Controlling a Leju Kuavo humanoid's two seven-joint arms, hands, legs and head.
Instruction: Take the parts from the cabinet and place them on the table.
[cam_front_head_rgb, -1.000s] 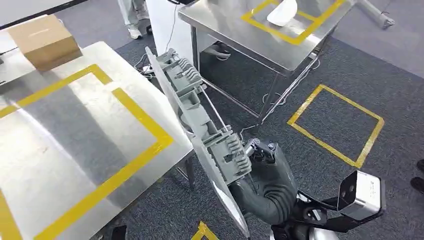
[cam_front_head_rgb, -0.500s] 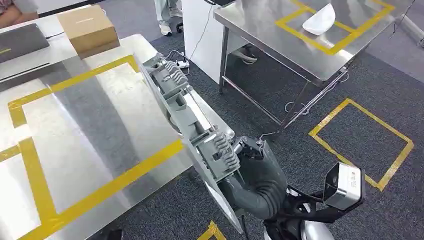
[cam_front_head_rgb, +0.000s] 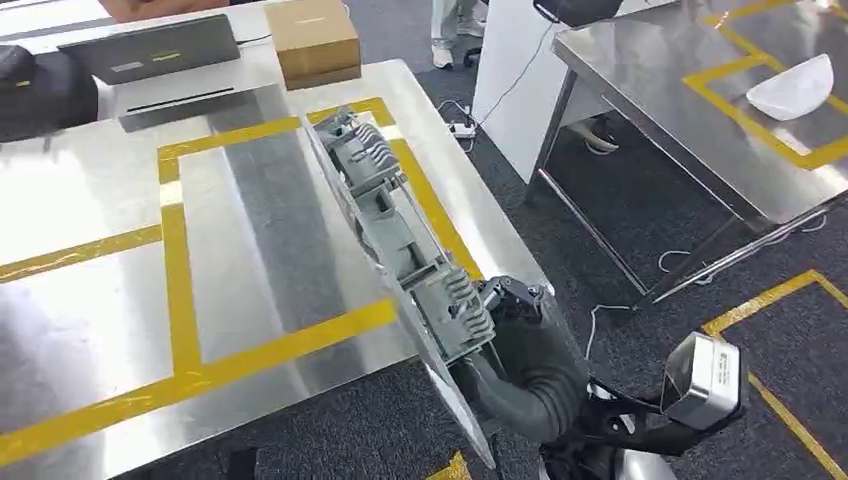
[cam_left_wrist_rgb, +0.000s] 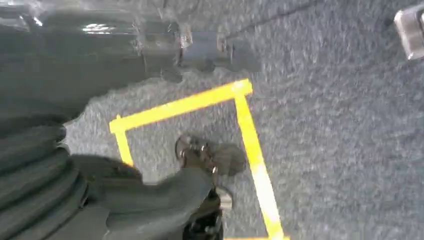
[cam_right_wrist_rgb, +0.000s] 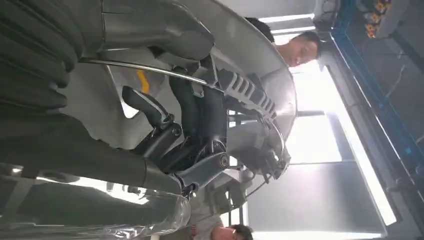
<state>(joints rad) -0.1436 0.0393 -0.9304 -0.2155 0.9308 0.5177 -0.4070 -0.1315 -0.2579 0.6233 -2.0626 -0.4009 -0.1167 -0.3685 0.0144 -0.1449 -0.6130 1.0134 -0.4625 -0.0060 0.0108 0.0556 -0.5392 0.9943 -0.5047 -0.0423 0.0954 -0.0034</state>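
Note:
A long grey moulded part (cam_front_head_rgb: 400, 240) with ribbed blocks and a thin metal rod stands on edge, tilted, over the right rim of the steel table (cam_front_head_rgb: 260, 230) marked with yellow tape. My right hand (cam_front_head_rgb: 512, 300) grips the part's near end. In the right wrist view dark fingers (cam_right_wrist_rgb: 192, 125) wrap the ribbed section of the part (cam_right_wrist_rgb: 250, 92). My left hand (cam_left_wrist_rgb: 200, 165) hangs over grey carpet beside a yellow tape corner, blurred, fingers apart and holding nothing.
A cardboard box (cam_front_head_rgb: 312, 40), a laptop (cam_front_head_rgb: 150, 50) and a black bag (cam_front_head_rgb: 40, 90) lie at the table's far side. A second steel table (cam_front_head_rgb: 680, 110) at the right carries a white part (cam_front_head_rgb: 795, 88). A person (cam_right_wrist_rgb: 300, 47) stands nearby.
The whole picture has shifted as the camera turned toward the taped table. The part stays in my right hand and now reaches further over the table's surface.

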